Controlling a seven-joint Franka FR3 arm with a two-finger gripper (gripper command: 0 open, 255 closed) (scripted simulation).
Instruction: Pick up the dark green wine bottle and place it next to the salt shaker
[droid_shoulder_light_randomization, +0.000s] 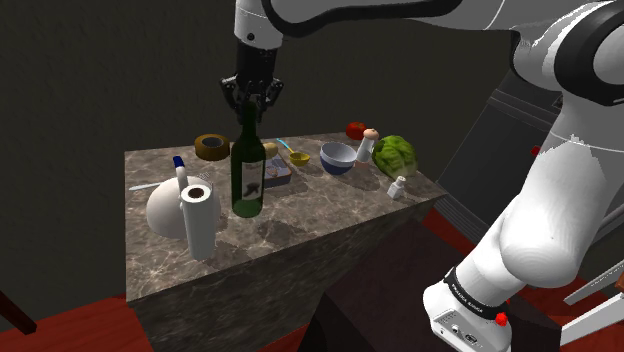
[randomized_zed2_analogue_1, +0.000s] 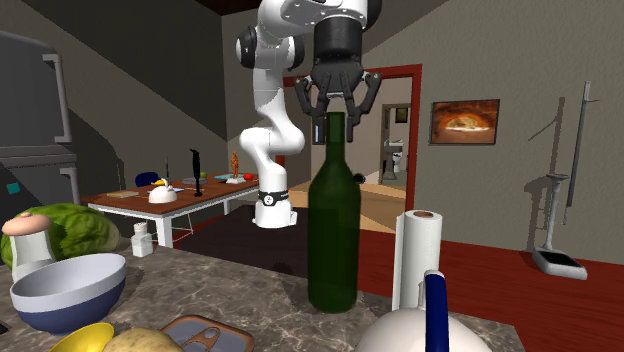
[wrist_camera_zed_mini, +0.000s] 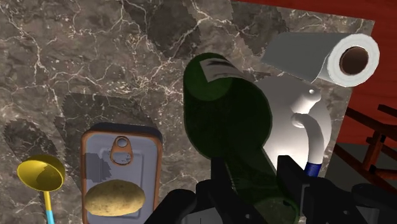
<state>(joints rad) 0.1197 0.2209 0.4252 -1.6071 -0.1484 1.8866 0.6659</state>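
Dark green glass wine bottle (droid_shoulder_light_randomization: 248, 178), pale label: upright on the grey marble tabletop (droid_shoulder_light_randomization: 300, 215), between a white paper-towel roll (droid_shoulder_light_randomization: 199, 222) and a flat pull-tab tin (droid_shoulder_light_randomization: 277, 172).

All-black gripper (randomized_zed2_analogue_1: 337, 122): directly above, level with the bottle mouth. Fingers (wrist_camera_zed_mini: 222, 184) stand apart, one on each side of the neck top. Second exterior view shows a narrow gap on both sides; bottle not clasped.

Small white salt shaker (droid_shoulder_light_randomization: 398, 187): well apart from the bottle, toward the shoulder view's right end of the table, just beside a green lettuce head (droid_shoulder_light_randomization: 395, 155). Blue-and-white bowl (droid_shoulder_light_randomization: 338, 157) sits between tin and lettuce.
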